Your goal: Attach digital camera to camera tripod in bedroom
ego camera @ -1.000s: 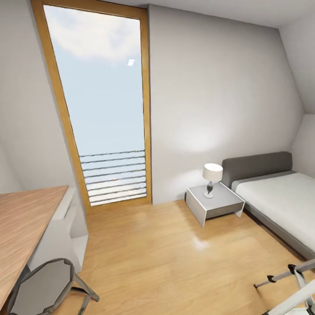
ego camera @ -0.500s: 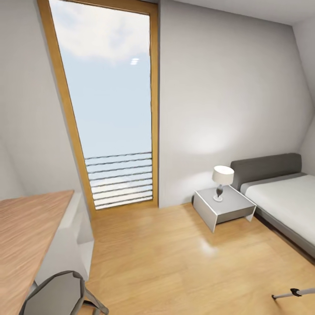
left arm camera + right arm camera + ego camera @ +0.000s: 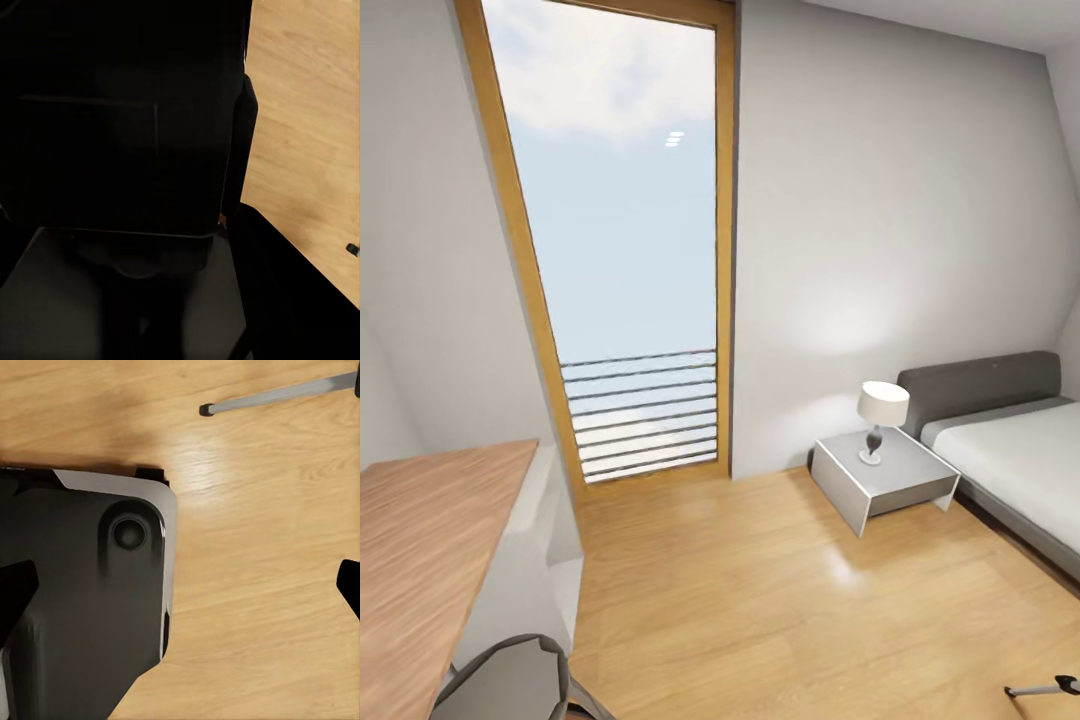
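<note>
In the attic bedroom with light wood floor (image 3: pixel 760 590), silver tripod leg with black foot (image 3: pixel 1048 688) at the head view's lower right, grey-framed white bed (image 3: pixel 1010 450) beyond, right claw's fingertips (image 3: pixel 349 585) spread wide, holding nothing, left claw holding the digital camera.

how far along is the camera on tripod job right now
Done: the robot is in the bedroom, bed and nightstand ahead. In hand: the digital camera, in the left gripper; the right gripper is open above the floor, near a camera tripod leg. Left: bringing the digital camera over, then mounting it on the tripod head.
</note>
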